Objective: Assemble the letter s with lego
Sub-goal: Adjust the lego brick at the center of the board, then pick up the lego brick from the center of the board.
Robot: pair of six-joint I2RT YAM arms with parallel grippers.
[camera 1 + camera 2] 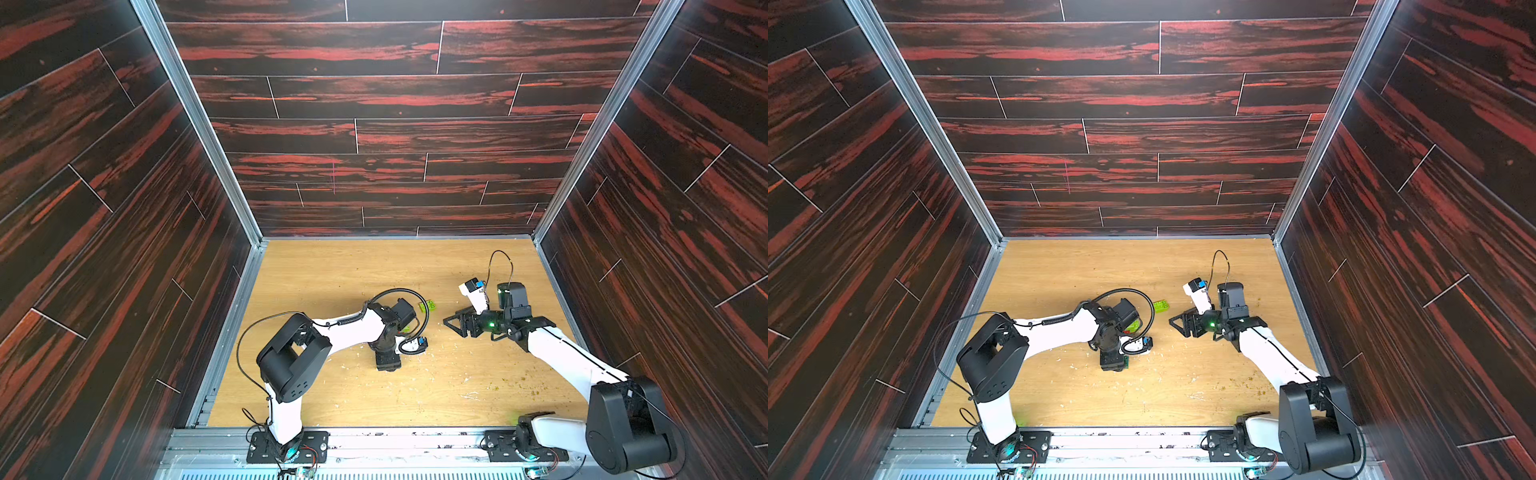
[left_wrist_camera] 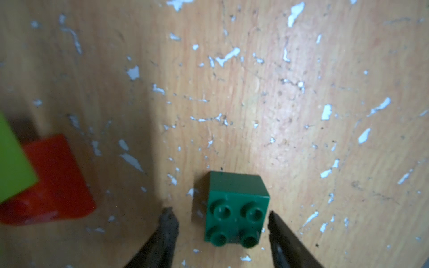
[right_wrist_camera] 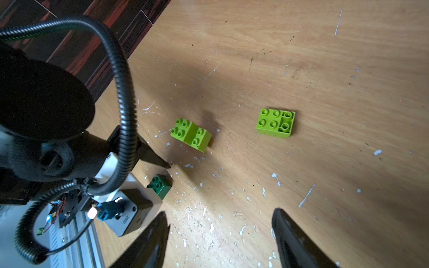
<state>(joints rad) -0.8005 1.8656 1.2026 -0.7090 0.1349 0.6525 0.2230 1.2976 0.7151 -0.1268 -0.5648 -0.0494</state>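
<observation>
Lego brick [image 2: 236, 210] dark green, square, four round studs

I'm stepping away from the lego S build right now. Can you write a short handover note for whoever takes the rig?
Left gripper: open, straddling the dark green brick, which stands studs up on the table, not gripped.
Right gripper: open, empty, clear of the bricks.
Bricks: a lime green piece overlaps the red brick beside the left gripper. A second lime green piece lies apart, loose.
Done: at most lime on red. Whether they are pressed together cannot be told.
Left: join the dark green brick and the loose lime piece on to build the S shape.
</observation>
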